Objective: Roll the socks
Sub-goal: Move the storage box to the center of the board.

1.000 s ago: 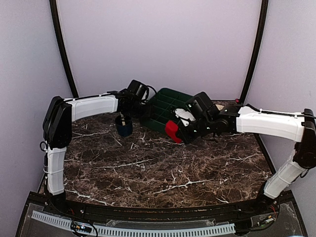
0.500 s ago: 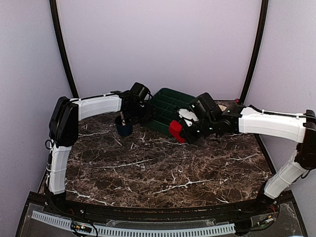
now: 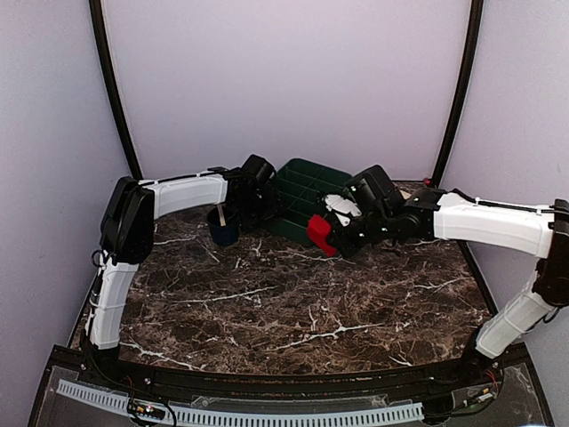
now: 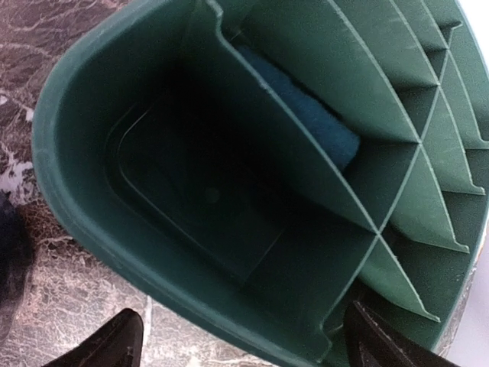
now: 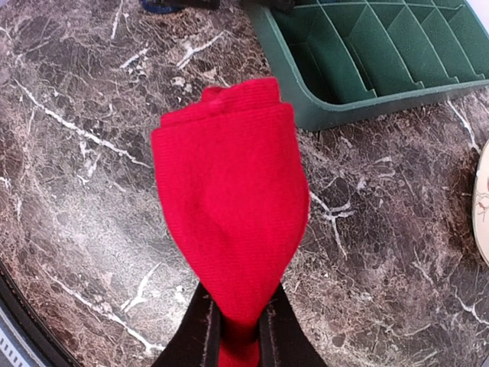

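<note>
Right wrist view: my right tool (image 5: 238, 336) pinches the bundled red sock (image 5: 229, 206) over the table (image 5: 76, 191) beside the tray (image 5: 344, 108), likely for stowing. My left tool (image 4: 243, 345) gapes wide at the tray's rim, off to the side of the teal sock (image 4: 306, 115), which lies in a compartment.

I am looking at a green tray (image 3: 302, 182) sitting far back on the brown marble table (image 3: 293, 302). Thin walls are dividing it into narrow slanted compartments, and a wider, round-cornered end compartment (image 4: 191, 191) is lying in shadow. A blue cup (image 3: 222, 236) is standing on the table just beside the tray's left end. Lilac walls (image 3: 293, 80) are closing in the table, black poles (image 3: 111, 80) are rising at the back corners, and a white perforated strip (image 3: 240, 414) is running along the near edge.
</note>
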`<state>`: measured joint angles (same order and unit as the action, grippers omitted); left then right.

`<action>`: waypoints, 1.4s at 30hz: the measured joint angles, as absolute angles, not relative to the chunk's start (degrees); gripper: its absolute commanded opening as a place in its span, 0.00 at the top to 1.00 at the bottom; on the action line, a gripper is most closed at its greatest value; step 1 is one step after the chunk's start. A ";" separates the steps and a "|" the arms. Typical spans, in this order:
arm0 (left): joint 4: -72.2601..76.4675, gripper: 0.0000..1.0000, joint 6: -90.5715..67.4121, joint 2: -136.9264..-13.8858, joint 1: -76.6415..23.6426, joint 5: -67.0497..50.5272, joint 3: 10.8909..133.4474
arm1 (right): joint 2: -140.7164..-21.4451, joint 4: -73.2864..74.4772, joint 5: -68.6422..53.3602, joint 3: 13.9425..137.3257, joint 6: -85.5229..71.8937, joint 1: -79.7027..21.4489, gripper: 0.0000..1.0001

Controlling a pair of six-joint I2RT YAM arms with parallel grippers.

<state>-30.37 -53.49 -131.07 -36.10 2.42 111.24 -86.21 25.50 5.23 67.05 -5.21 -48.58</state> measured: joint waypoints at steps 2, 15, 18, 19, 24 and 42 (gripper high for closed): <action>-30.83 0.14 -54.61 -131.46 -36.10 2.46 111.31 | -85.73 25.45 4.91 66.92 -4.97 -48.38 1.00; -30.22 0.33 -57.49 -131.55 -36.12 1.78 111.31 | -82.98 24.45 3.03 64.51 -3.40 -46.92 1.00; -30.06 0.37 -57.43 -131.55 -36.10 1.30 111.28 | -82.98 24.43 2.59 64.38 -3.25 -46.78 1.00; -29.98 0.39 -57.39 -131.55 -36.12 1.06 111.28 | -82.98 24.40 2.52 64.38 -3.25 -46.76 1.00; -29.61 0.43 -56.97 -131.55 -36.47 0.38 111.26 | -82.98 24.38 2.35 64.38 -3.25 -46.70 1.00; -23.59 0.56 -56.55 -127.22 -37.85 -0.25 102.52 | -82.52 24.69 2.96 64.40 -3.27 -46.63 1.00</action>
